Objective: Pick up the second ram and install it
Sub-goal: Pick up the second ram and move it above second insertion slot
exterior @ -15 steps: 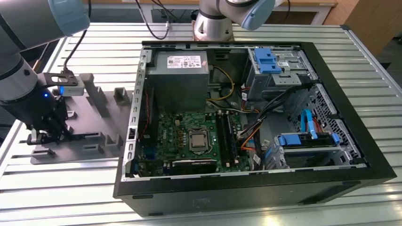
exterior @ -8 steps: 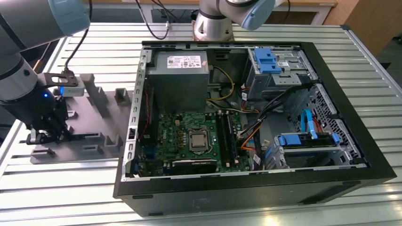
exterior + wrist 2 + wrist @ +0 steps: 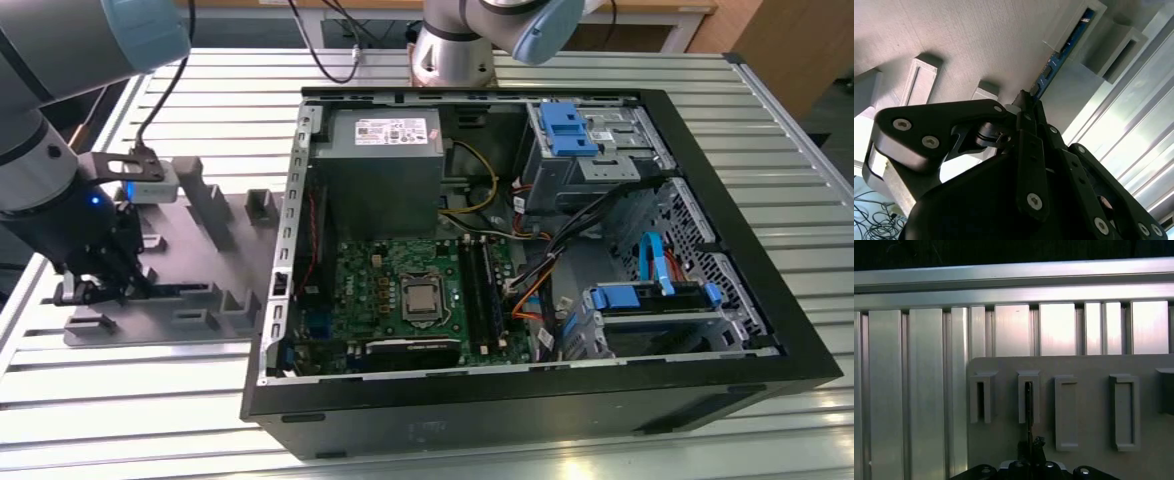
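The arm (image 3: 40, 150) stands at the exterior view's left, reaching down so that the gripper (image 3: 94, 290) sits low over the grey holder tray (image 3: 174, 260), in the lower left of that frame. The tray lies flat on the slatted aluminium table (image 3: 200, 400), just beside the open computer case (image 3: 747, 220), which takes up the centre and the exterior view's right. Inside the case, the green motherboard (image 3: 400, 290) lies in the lower middle, with its long black memory slots (image 3: 481, 290) running along its right side in that view and the grey power supply (image 3: 380, 165) above it. In the second wrist view the gripper (image 3: 1026, 100) has its fingers (image 3: 1030, 150) drawn narrow and pinched onto the near end of the second ram (image 3: 1051, 67). The blue stick stands on edge, and its far end rests in a raised slot block (image 3: 1089, 15) of the tray (image 3: 964, 35). The table slats (image 3: 1134, 125) run just beside the tray's edge. In the first wrist view the gripper (image 3: 1031, 445) is lined up with the ram (image 3: 1029, 410), seen edge-on as a thin dark line entering one slot block (image 3: 1028, 377). That block is the second in a row of raised blocks on the tray (image 3: 1094, 415), with the table (image 3: 919, 390) beyond it.
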Tool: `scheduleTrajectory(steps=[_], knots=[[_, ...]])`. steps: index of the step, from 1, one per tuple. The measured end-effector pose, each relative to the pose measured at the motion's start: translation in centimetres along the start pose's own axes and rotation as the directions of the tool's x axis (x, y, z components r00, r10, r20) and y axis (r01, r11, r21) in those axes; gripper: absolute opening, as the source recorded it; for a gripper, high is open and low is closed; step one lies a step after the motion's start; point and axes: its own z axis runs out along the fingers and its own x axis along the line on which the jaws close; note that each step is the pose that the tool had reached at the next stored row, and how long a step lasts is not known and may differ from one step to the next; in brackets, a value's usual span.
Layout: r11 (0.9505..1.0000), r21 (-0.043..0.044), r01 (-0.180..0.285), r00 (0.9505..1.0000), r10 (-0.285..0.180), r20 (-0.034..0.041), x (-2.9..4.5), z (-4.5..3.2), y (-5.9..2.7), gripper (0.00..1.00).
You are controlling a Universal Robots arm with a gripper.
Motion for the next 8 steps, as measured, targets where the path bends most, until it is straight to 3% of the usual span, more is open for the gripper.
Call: scheduleTrajectory(steps=[8], knots=[[1.0000, 0.0000, 0.000, 1.0000, 0.000, 0.0000, 0.02, -0.64, -0.02, 0.14]])
